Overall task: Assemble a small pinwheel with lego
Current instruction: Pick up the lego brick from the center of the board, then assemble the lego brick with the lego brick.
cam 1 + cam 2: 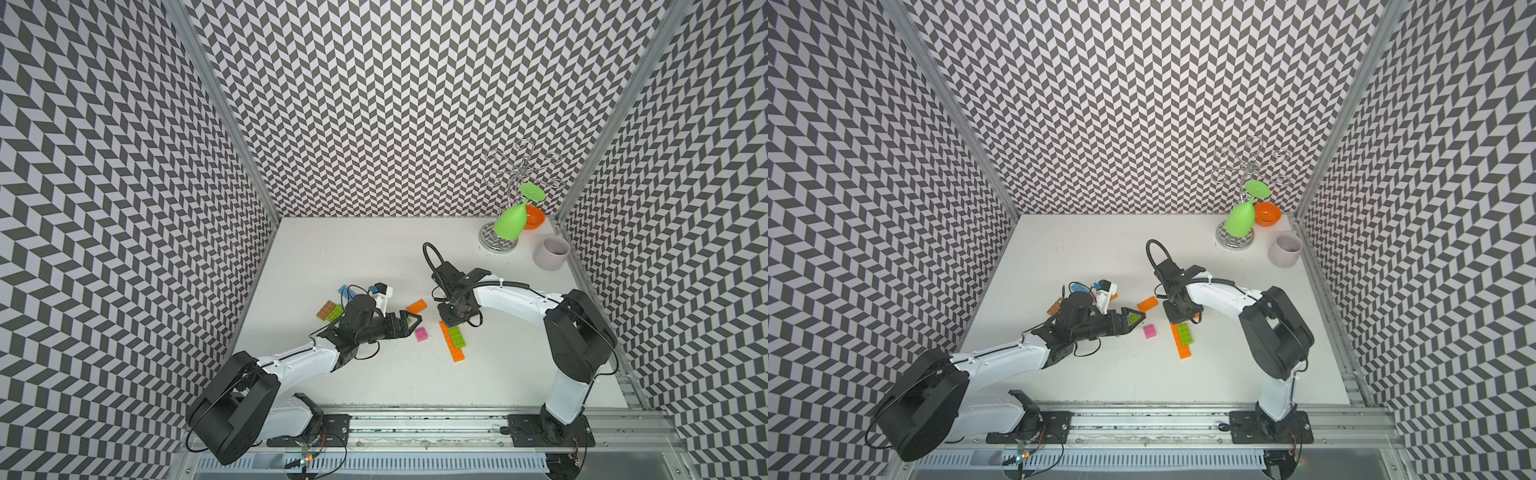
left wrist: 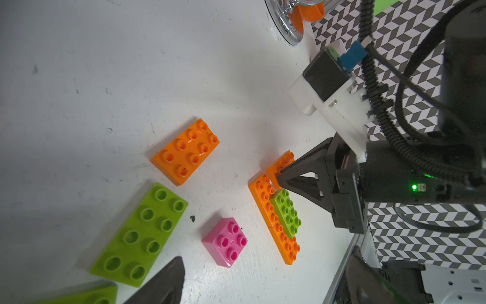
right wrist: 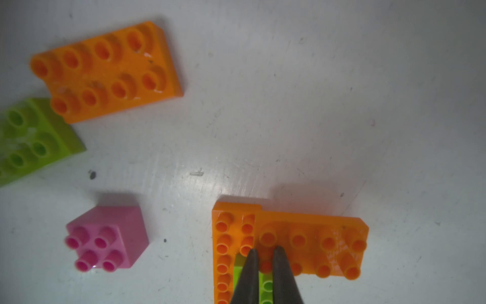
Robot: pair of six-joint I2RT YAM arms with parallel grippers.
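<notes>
surface [image 1: 374,257]: bricks lie at frame centre in both top views. right gripper [image 3: 265,250]: jaws together, tips set on the short orange brick [image 3: 313,242] crossing the end of the orange strip [image 3: 222,250]. risk: off-centre pressure may tilt this brick or slide the strip. left gripper [image 1: 412,325]: jaws apart at a loose lime brick [image 2: 139,237], unclamped. risk: closing may knock the pink brick [image 2: 225,241] just beside it.
</notes>
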